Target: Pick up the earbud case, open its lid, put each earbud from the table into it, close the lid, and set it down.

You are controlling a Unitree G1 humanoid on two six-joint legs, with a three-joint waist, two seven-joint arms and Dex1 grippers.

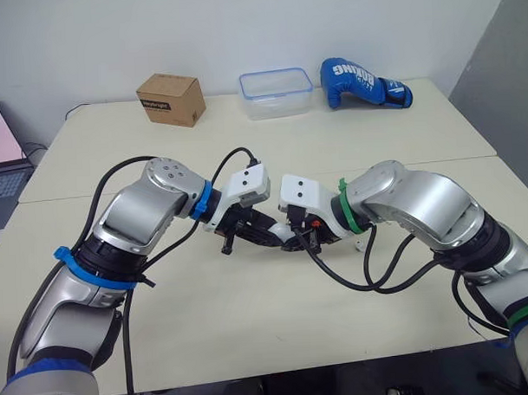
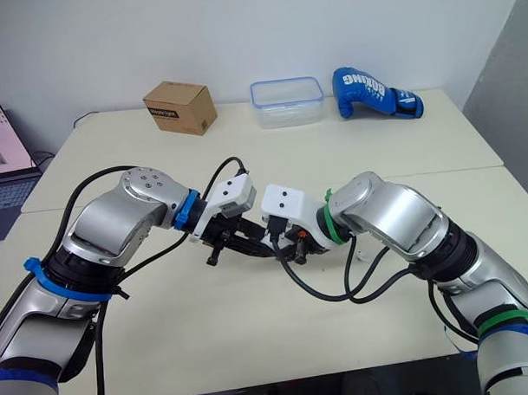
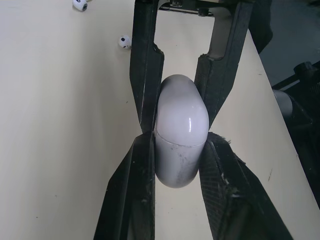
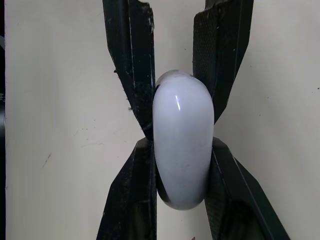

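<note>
The earbud case (image 3: pixel 181 117), lid shut, sits over the bench (image 1: pixel 251 328) midway between its side edges, left pincer (image 3: pixel 178 136) and right pincer (image 4: pixel 181 142) each clenched on an opposite end, judged so the right passes it to the left; earbuds (image 3: pixel 124 41) lie loose nearby.

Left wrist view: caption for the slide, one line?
Left gripper and right gripper both pinch the white earbud case, lid shut; two earbuds lie loose on the table.
</note>
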